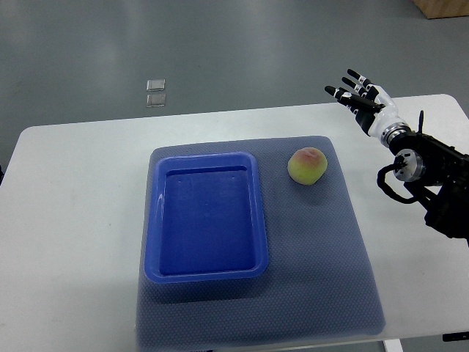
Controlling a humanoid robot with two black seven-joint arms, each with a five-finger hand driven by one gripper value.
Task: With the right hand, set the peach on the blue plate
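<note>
A yellow-green peach with a red blush [308, 166] lies on the grey mat, just right of the blue plate [156, 220], a rectangular blue tray that holds nothing. My right hand [357, 95] comes in from the right edge and hovers over the table's far right part, up and to the right of the peach and apart from it. Its fingers are spread and hold nothing. The left arm does not show.
The grey mat [322, 257] covers the middle of the white table [73, 220]. Two small clear squares [155, 92] lie on the floor beyond the table's far edge. A brown box corner [443, 7] shows at the top right.
</note>
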